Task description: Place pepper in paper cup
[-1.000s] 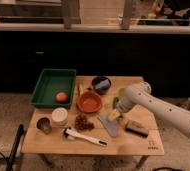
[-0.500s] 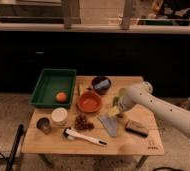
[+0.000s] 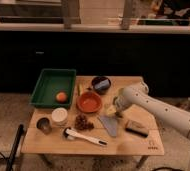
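The pepper (image 3: 79, 89) is a thin dark green strip lying on the table between the green tray and the orange bowl (image 3: 89, 102). The white paper cup (image 3: 59, 116) stands upright near the table's left front, next to a dull grey metal cup (image 3: 44, 125). My gripper (image 3: 114, 109) is at the end of the white arm reaching in from the right. It is low over the table's middle, right of the orange bowl, with its yellow-green fingertip showing. It is far from both the pepper and the paper cup.
A green tray (image 3: 44, 84) holds an orange fruit (image 3: 61, 96) at the back left. A dark bowl (image 3: 101, 83) sits at the back. A brown cluster (image 3: 81, 121), a white-handled brush (image 3: 86, 136), a grey cloth (image 3: 109, 125) and a sponge (image 3: 136, 128) lie along the front.
The arm has barely moved and stays over the table's middle. Nothing on the table has shifted.
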Controlling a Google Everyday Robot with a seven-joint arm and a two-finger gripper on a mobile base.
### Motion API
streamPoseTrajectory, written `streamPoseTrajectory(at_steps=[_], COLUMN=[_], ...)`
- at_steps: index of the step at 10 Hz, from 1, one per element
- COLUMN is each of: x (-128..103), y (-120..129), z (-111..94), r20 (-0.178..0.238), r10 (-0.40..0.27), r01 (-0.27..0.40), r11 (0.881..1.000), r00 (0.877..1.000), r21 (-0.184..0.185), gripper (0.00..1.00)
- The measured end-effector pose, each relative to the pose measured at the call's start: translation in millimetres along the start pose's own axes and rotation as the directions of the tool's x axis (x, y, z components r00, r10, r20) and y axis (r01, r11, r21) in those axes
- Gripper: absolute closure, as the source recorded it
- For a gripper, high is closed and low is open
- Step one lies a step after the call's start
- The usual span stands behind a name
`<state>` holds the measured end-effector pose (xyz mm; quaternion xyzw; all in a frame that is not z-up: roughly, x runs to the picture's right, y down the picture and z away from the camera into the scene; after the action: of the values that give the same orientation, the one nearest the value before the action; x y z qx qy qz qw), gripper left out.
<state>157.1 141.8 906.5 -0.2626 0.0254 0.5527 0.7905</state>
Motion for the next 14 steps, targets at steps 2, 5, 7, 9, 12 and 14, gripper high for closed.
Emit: streamPoseTrajectory(at_steps=[2,5,7,9,12,14], x=[-4.5,-8.9,-11.8,-12.5,-15.0,-13.5], y=[4.1,5.8,4.3,1.0,-6.1,-14.4], z=[4.2,11.9,16.6,18.1,15.8,11.7], r20=[0.008,0.013,0.012,0.013,0.021,0.027], r10=[0.003,0.007,0.009,0.013,0.013,0.015], r01=[-0.003,-0.008,-0.009,-0.014,-0.014,-0.016], r11=[1.0,1.0,1.0,1.0,0.999,0.999], r00=[1.0,1.0,1.0,1.0,1.0,1.0], r21=[0.01,0.02,0.024,0.027,0.046,0.049], gripper=[0.31,0.61,0.84,0.98,1.0,1.0])
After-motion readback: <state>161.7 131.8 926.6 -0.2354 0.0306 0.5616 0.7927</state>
